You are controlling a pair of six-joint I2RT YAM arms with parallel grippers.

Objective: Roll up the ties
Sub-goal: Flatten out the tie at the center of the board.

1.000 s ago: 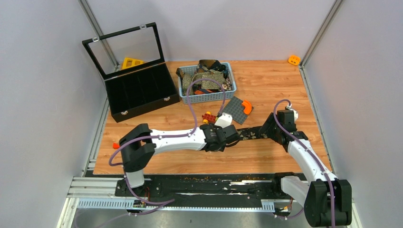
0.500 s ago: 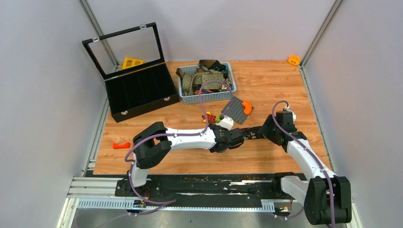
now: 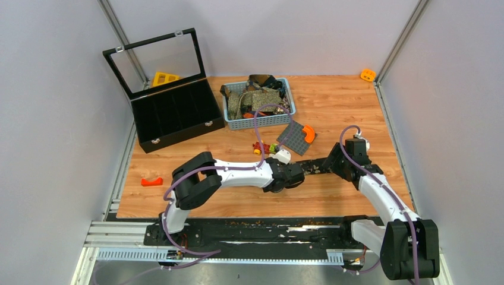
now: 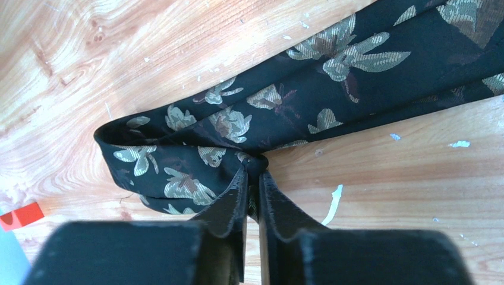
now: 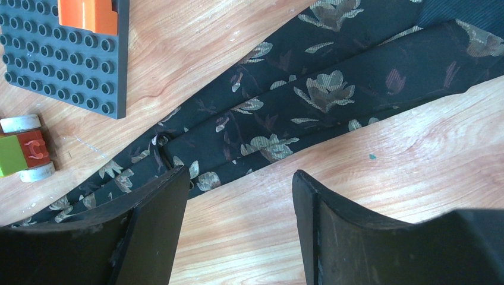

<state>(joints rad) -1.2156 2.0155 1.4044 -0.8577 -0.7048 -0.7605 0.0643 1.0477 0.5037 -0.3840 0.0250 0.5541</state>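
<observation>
Between the shut jaws of the left gripper (image 4: 252,173), the folded end of a black floral tie (image 4: 333,83) sits pinched; the right gripper (image 5: 238,178) hangs wide open, empty, just above its length. Rolling looks barely begun, with more ties (image 3: 255,96) waiting in the basket (image 3: 258,122).

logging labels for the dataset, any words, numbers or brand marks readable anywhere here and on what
No readable text in any view.
The black floral tie shows only its flower print, no label visible.
The grey studded plate and the orange brick show no lettering.
The black case and the blue basket are too small to show any marks.
</observation>
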